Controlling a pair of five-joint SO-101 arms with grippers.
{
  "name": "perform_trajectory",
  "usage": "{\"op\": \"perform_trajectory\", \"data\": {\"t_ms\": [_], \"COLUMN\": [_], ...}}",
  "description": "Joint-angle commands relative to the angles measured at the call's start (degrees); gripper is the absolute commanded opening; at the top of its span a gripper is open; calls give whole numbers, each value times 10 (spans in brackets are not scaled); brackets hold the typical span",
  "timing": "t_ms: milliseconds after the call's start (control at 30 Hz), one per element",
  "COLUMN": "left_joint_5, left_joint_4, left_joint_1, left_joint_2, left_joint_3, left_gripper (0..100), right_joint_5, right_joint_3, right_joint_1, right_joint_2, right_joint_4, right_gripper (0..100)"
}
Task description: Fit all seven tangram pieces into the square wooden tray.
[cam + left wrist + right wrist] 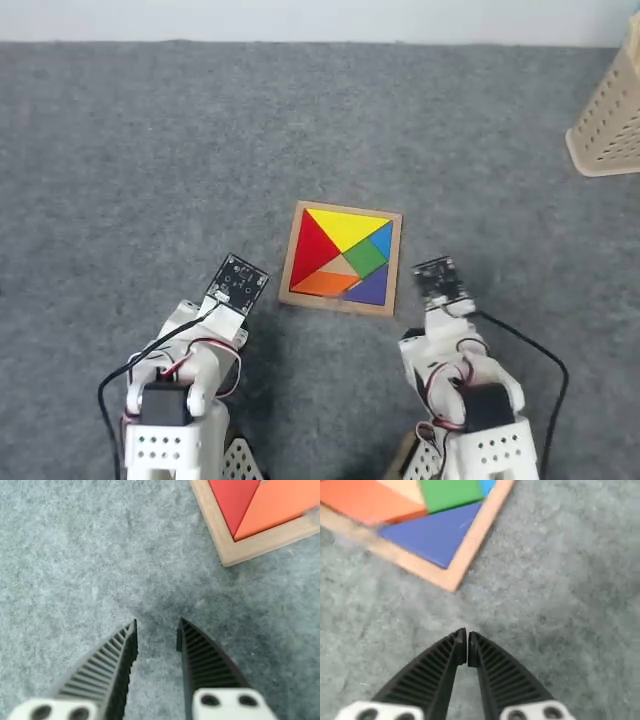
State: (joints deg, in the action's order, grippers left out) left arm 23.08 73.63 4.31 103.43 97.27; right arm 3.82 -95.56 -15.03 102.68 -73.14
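At centre of the grey carpet [150,140], the square wooden tray [398,264] holds the tangram pieces [345,228] inside its rim. Left gripper [157,625]: fingers slightly spread, empty, over carpet near the tray's red-and-orange corner. Right gripper [467,632]: fingertips pressed together, empty, near the blue corner.

One square wooden tray [291,252] is lying on the surface [150,150], holding seven tangram pieces [345,228]. Two arms are flanking it, left arm [185,370] and right arm [465,380]. One basket [610,110] is standing apart.
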Motion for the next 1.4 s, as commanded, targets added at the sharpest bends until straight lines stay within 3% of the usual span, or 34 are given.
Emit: {"op": "perform_trajectory", "data": {"t_ms": [0,133,1367], "left_joint_5": [-4,-4,-4], "left_joint_4": [0,0,0], "left_joint_1": [3,3,3], "left_joint_2": [12,12,12], "left_joint_3": [-7,-7,-7], "left_gripper": [122,122,122], "right_joint_5": [6,6,6], "right_joint_3": [-10,-10,-10], "right_joint_1": [66,115,109], "right_joint_2": [14,15,12], "right_joint_4": [-3,-3,-3], "right_gripper": [7,7,7]}}
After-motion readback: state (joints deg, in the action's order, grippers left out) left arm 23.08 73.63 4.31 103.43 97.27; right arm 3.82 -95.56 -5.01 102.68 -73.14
